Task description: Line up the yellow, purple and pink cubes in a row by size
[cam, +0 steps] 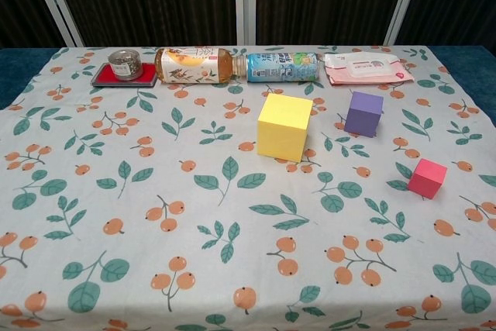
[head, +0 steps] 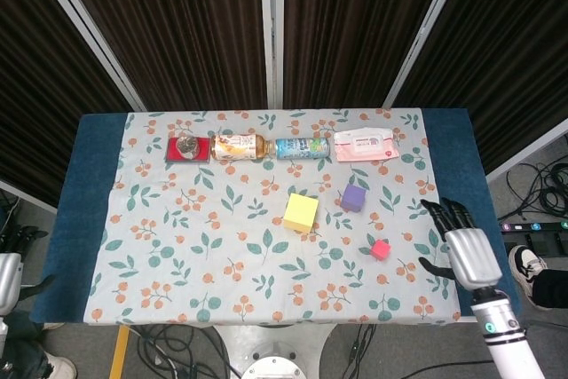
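The yellow cube point(head: 301, 212) sits near the middle of the frame, the purple cube point(head: 353, 198) just to its upper right, and the pink cube point(head: 381, 249) lower right of both, all apart on the leaf-printed cloth point(head: 177, 246) covering the worktop. My right hand point(head: 463, 250) hangs at the lower right over the cloth's edge, fingers spread, holding nothing. My left hand point(head: 7, 272) barely shows at the lower left edge; I cannot tell its state.

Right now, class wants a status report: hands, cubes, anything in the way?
Right hand open, over table's right edge; left hand barely visible, state unclear. Yellow cube, purple cube, pink cube untouched, apart. Path to pink looks clear.
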### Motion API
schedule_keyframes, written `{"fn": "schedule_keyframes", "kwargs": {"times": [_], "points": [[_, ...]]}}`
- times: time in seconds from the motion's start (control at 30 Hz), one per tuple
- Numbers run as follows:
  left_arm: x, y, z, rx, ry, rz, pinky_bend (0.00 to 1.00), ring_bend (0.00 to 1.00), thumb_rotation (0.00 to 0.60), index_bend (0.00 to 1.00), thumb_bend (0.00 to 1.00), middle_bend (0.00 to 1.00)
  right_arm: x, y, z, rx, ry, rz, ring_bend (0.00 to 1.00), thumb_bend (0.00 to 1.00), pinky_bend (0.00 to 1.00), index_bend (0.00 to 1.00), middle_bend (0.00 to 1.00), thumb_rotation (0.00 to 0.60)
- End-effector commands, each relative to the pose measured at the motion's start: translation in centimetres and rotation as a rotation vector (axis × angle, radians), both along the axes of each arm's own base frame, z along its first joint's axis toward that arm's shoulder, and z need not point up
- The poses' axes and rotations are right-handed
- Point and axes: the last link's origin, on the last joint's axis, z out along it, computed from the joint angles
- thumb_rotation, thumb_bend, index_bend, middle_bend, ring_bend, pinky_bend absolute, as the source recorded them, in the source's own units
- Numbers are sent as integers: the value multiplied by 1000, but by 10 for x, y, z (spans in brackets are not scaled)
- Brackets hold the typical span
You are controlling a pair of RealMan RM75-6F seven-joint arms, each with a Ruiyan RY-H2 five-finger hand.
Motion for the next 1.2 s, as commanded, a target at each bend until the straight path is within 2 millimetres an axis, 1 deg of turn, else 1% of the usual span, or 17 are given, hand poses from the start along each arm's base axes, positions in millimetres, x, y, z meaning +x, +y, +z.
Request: {"fn": "schedule_keyframes", "kwargs": {"times": [0.03, 0.17, 0.27, 0.37, 0.5, 0.67, 0.97, 1.2], "points": [[-1, -1, 1, 3, -1, 0, 233, 171, 600, 330, 71, 330, 38, -25, -25, 73, -19, 61, 34, 49, 76, 55, 139, 600], [-1, -3, 1, 3, -1, -9, 234, 171, 600, 330, 72, 330, 65, -44, -58, 138, 35, 113, 34, 47, 76, 55, 139, 600], [-2, -4, 1, 4, -3, -7, 234, 171, 600, 330, 71, 329, 80, -56, -82, 180, 53, 124, 34, 51, 76, 54, 139, 600], [-4, -5, 1, 6, -6, -3, 234, 171, 600, 330, 71, 329, 90, -67, -103, 211, 58, 114, 34, 55, 76, 56, 140, 600], [-6, -7, 2, 5, -7, 3, 234, 171, 600, 330, 71, 330, 100, -77, -126, 231, 40, 93, 34, 76, 76, 58, 150, 600], [-9, -7, 2, 5, -11, 8, 234, 171, 600, 330, 71, 330, 104, -88, -148, 236, 28, 57, 38, 119, 76, 79, 168, 600], [-12, -7, 1, 1, -16, 12, 234, 171, 600, 330, 71, 329, 116, -104, -181, 259, 21, 25, 42, 139, 76, 120, 185, 600], [-16, -9, 1, -1, -18, 25, 233, 171, 600, 330, 71, 330, 118, -111, -194, 245, 23, 1, 69, 156, 81, 185, 243, 600]]}}
